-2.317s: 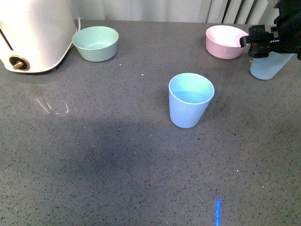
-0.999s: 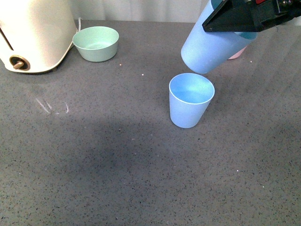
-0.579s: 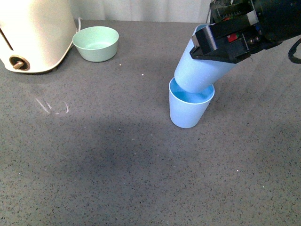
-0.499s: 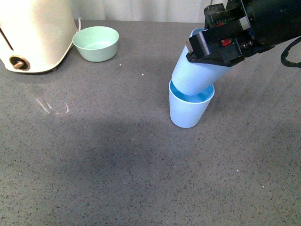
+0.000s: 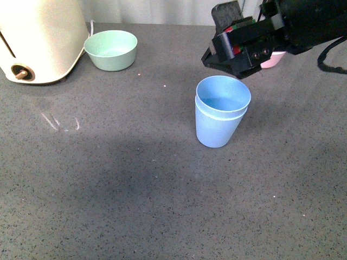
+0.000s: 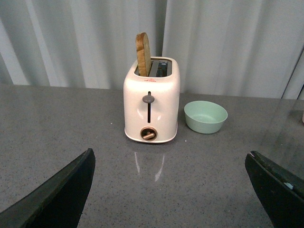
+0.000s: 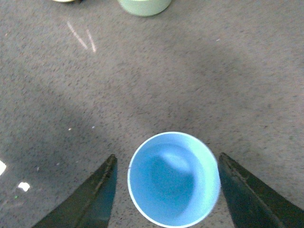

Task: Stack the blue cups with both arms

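Two light blue tapered plastic cups (image 5: 219,116) stand nested upright at the middle of a grey speckled countertop (image 5: 108,179), the inner rim showing just above the outer. The right gripper (image 7: 167,159) hangs over them, jaws spread and empty; the left gripper (image 6: 169,159) also gapes wide.

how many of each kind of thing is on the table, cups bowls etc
blue cups: 2, inner cup nested in outer cup
bowls: 2, mint-green bowl and pink bowl
toaster: 1
bread slice: 1, in the toaster
total: 6
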`<action>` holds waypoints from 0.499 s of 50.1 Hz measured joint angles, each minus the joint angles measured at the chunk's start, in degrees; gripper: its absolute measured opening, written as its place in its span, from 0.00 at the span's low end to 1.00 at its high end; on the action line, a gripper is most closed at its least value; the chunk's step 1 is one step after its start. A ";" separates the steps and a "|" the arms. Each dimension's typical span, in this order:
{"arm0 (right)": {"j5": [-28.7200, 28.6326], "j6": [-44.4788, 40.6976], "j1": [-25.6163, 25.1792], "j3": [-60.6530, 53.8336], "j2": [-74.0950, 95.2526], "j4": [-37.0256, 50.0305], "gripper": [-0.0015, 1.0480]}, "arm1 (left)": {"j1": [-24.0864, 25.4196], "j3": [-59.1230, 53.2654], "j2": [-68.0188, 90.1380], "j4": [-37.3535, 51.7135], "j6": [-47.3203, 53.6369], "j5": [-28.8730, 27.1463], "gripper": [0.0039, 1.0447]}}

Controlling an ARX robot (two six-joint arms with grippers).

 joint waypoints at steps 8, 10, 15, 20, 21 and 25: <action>0.37 5.49 -4.63 -6.91 -10.36 5.90 0.90 | 0.00 0.00 0.00 0.00 -0.02 0.00 0.92; 0.28 7.48 -6.05 -9.68 -14.60 7.41 0.93 | 0.00 -0.02 0.00 0.00 -0.02 0.00 0.92; 1.92 11.65 -8.70 -16.50 -26.05 9.03 0.91 | 0.00 0.00 0.00 0.00 0.00 0.00 0.92; 1.97 13.31 -9.44 -19.28 -32.22 8.94 0.91 | 0.00 0.00 0.00 0.00 0.00 0.02 0.92; 1.97 13.40 -9.44 -19.26 -32.44 8.96 0.91 | 0.00 0.00 0.00 0.00 0.00 0.00 0.92; 2.03 13.94 -9.46 -19.39 -32.26 8.96 0.91 | 0.00 0.00 0.00 0.00 -0.02 0.00 0.92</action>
